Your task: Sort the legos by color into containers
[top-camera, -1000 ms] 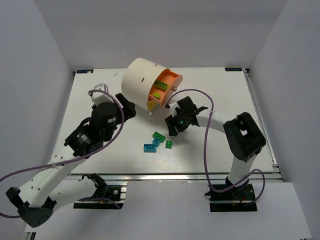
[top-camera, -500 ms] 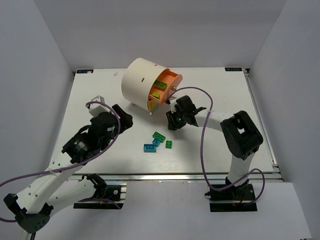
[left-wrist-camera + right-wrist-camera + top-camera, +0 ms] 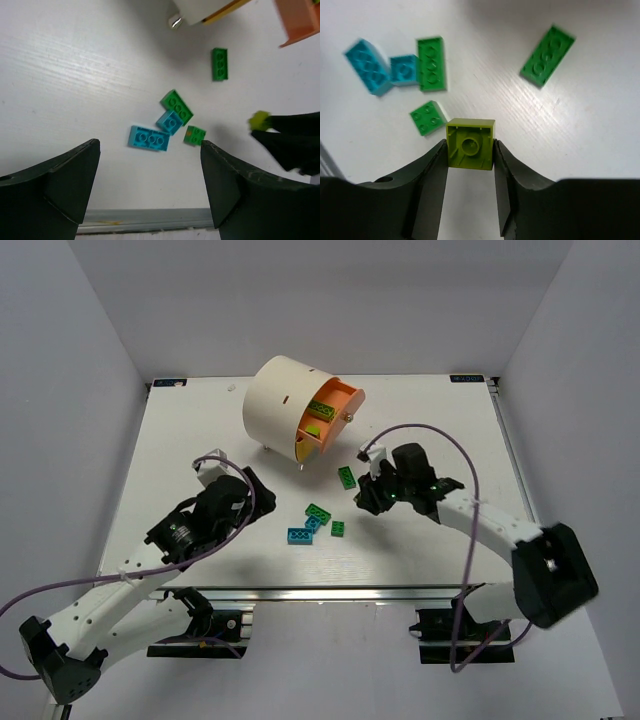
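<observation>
The cream drum (image 3: 278, 400) stands at the back with an orange drawer (image 3: 337, 400) pulled open, yellow-green bricks inside. My right gripper (image 3: 470, 150) is shut on a yellow-green brick (image 3: 470, 144), held just above the table right of the loose legos (image 3: 370, 498). On the table lie a long dark green brick (image 3: 347, 477), a green brick (image 3: 319, 512), a small cyan brick (image 3: 313, 524), a long cyan brick (image 3: 298, 536) and a small green brick (image 3: 338, 529). My left gripper (image 3: 150, 145) is open and empty, left of them (image 3: 245, 495).
The orange drawer has a lower shelf. The drum's metal leg (image 3: 175, 21) shows at the top of the left wrist view. The table's near edge (image 3: 150, 217) lies just below the left fingers.
My right gripper has drawn back from the drum, right and nearer, with the yellow-green brick; a long dark green brick now shows where it was. My left arm has moved nearer and lower.
</observation>
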Robot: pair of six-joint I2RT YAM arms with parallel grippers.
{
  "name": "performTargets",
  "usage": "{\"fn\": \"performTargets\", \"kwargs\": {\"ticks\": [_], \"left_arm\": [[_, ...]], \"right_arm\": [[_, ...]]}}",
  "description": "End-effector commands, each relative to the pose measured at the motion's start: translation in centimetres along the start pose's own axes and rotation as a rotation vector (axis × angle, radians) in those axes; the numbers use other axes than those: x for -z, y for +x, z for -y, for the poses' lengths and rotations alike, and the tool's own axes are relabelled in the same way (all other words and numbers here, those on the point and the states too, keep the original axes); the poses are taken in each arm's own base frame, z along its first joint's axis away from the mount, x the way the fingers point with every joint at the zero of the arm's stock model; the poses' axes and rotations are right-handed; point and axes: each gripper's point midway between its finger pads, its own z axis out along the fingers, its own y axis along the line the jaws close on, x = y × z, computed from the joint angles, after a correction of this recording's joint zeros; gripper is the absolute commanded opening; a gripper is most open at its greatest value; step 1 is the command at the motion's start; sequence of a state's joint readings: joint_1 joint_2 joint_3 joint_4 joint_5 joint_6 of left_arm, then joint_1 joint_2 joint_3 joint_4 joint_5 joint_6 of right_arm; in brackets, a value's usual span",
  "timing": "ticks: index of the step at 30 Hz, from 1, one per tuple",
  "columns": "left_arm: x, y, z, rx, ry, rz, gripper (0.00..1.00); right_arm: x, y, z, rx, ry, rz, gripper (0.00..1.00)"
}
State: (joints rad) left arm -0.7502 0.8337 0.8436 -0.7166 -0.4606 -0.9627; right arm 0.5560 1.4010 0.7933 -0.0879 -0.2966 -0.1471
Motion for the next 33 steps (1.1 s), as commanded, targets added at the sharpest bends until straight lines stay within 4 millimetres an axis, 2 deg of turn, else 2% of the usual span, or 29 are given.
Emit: {"fn": "performTargets", "kwargs": {"ticks": [1,3,4,7,8,10,11,13,14,16,17,18,21,24,25,26,27,30,33], "left_arm": [[-0.6,2.3,0.1,0.052,0.025,-0.073,0.91],[-1.3,4.3,-0.7,0.045,0.005,-0.131,0.91],[-1.7,4.8,-0.7,0.053,0.011,-0.145,0.91],[-2.6,6.9,-1.4,0.047,-0.007,-0.202,0.91],[-2.7,7.4,-1.5,0.048,-0.011,-0.217,0.91],[-3.2,8.0,-1.8,0.047,-0.017,-0.232,0.92],[-3.2,8.3,-1.9,0.048,-0.017,-0.238,0.92],[-3.5,9.0,-1.9,0.053,-0.008,-0.26,0.92],[-3.5,9.3,-2.0,0.056,-0.009,-0.269,0.92],[-3.6,10.1,-2.4,0.065,-0.011,-0.29,0.92],[-3.6,10.3,-2.5,0.069,-0.012,-0.296,0.92],[-3.6,10.5,-2.6,0.072,-0.012,-0.301,0.92],[-3.6,11.3,-3.1,0.078,-0.008,-0.319,0.92],[-3.7,11.7,-3.1,0.081,-0.001,-0.331,0.92],[-3.7,11.8,-2.9,0.081,0.004,-0.335,0.92],[-3.8,11.8,-2.9,0.078,0.004,-0.339,0.92],[-4.0,11.8,-2.6,0.078,0.012,-0.338,0.92],[-4.3,12.0,-2.2,0.076,0.023,-0.346,0.92],[-4.7,12.4,-2.0,0.065,0.027,-0.359,0.92]], "right_arm": [[3.2,-3.9,-1.8,0.199,-0.076,0.182,0.13],[5.2,-7.9,-2.2,0.303,-0.061,0.319,0.1],[6.2,-10.6,-2.4,0.336,-0.052,0.382,0.09],[6.7,-14.9,-2.0,0.33,-0.046,0.443,0.09],[6.9,-17.7,-1.8,0.321,-0.045,0.476,0.09],[6.9,-20.0,-1.7,0.317,-0.046,0.505,0.1],[6.9,-22.0,-1.3,0.319,-0.038,0.528,0.11],[6.6,-23.6,-0.9,0.316,-0.035,0.544,0.12],[6.5,-25.2,-0.8,0.323,-0.034,0.563,0.12],[6.5,-26.5,-0.5,0.329,-0.028,0.572,0.12],[5.9,-26.7,-0.2,0.325,-0.025,0.565,0.12],[6.2,-27.8,-0.1,0.334,-0.018,0.584,0.13],[5.1,-28.7,1.0,0.325,0.002,0.573,0.17],[3.2,-28.5,2.3,0.291,0.02,0.532,0.29],[3.0,-28.5,2.6,0.282,0.026,0.516,0.4],[2.0,-28.1,2.9,0.274,0.022,0.49,0.44],[2.1,-28.4,3.0,0.276,0.025,0.492,0.56],[1.7,-28.2,3.3,0.271,0.026,0.477,0.7],[2.4,-28.8,3.5,0.257,0.035,0.494,0.72]]}}
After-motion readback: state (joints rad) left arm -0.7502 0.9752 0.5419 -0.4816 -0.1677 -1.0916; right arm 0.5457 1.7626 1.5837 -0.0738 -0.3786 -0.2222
